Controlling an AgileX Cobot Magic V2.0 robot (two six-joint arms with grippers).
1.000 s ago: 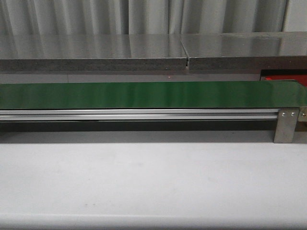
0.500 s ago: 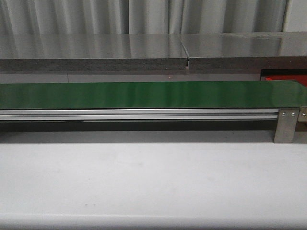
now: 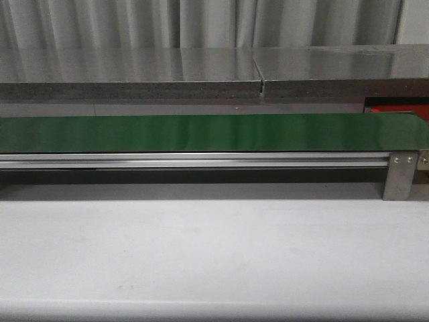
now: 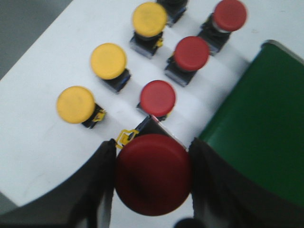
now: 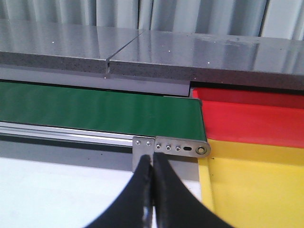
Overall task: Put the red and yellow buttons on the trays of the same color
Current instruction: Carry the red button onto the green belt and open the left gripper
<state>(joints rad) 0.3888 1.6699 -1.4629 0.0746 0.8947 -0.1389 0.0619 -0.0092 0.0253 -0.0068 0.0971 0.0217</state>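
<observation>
One red button [image 4: 153,174] between left jaws, no readable writing

front level; wrists close; shared belt [image 3: 201,132].

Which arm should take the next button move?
Left. Its gripper is already around a red button, beside the belt. The right gripper is shut and empty, near the red tray and yellow tray.

No readable text, though views are blurry.
</observation>
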